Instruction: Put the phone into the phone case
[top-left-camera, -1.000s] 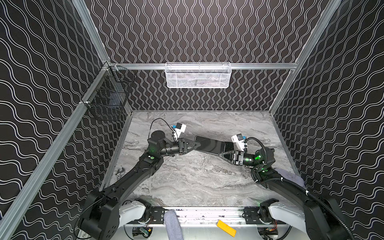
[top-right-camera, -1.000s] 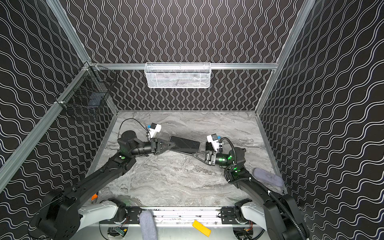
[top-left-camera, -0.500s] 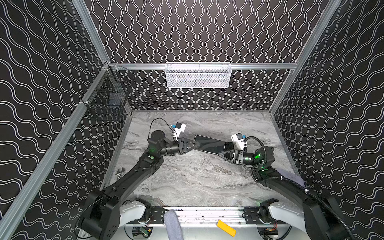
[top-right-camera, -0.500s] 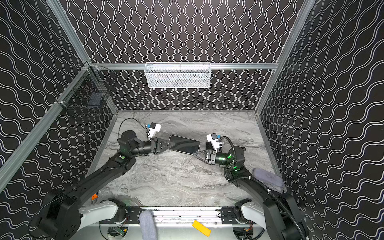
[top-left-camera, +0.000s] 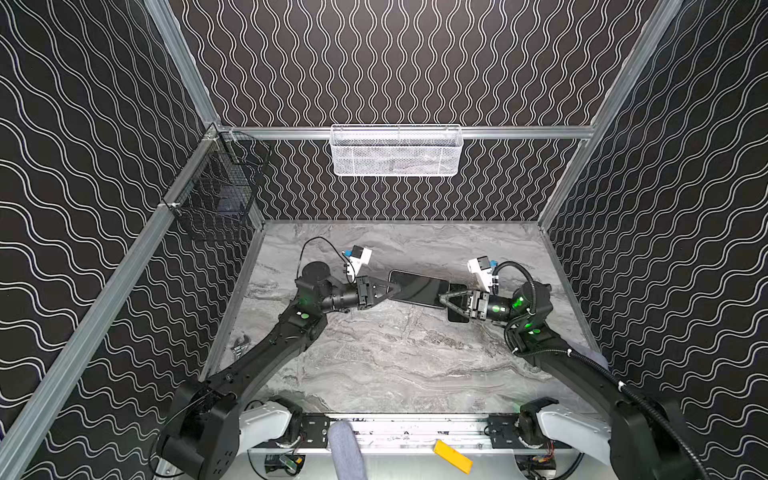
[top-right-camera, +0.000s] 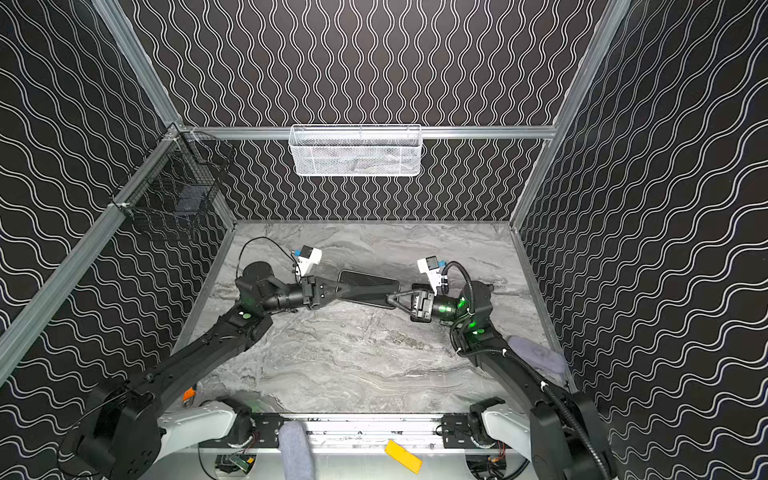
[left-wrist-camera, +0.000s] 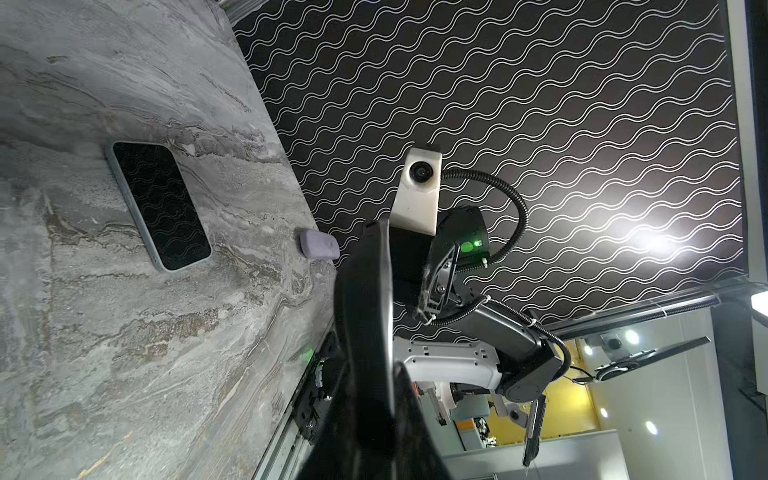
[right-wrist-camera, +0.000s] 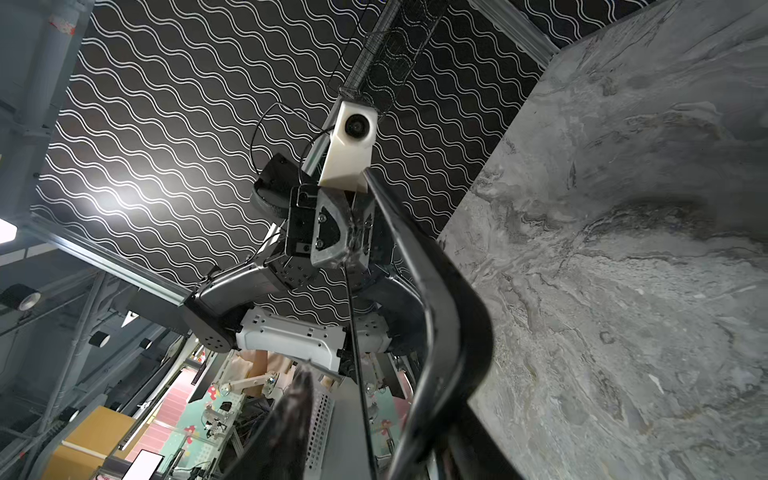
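Note:
In both top views the black phone case (top-left-camera: 417, 286) (top-right-camera: 368, 286) hangs level above the marble table. My left gripper (top-left-camera: 390, 289) (top-right-camera: 345, 289) is shut on its left end. The left wrist view shows the case (left-wrist-camera: 365, 299) edge-on, clamped in the left gripper (left-wrist-camera: 374, 374). My right gripper (top-left-camera: 442, 297) (top-right-camera: 390, 298) is at the case's right end. In the right wrist view this gripper (right-wrist-camera: 365, 395) is open, one finger standing apart from the case (right-wrist-camera: 419, 270). The phone (left-wrist-camera: 160, 205) lies flat, screen up, on the table, mostly hidden under the right gripper in a top view (top-left-camera: 457, 322).
A white mesh basket (top-left-camera: 395, 151) hangs on the back wall and a black wire basket (top-left-camera: 220, 191) on the left wall. A small grey-purple pad (top-right-camera: 536, 359) (left-wrist-camera: 318, 245) lies by the right wall. A yellow piece (top-left-camera: 453, 455) sits on the front rail.
The right gripper, shut on the case's right end before, has opened its jaws. The left gripper and the case have hardly moved.

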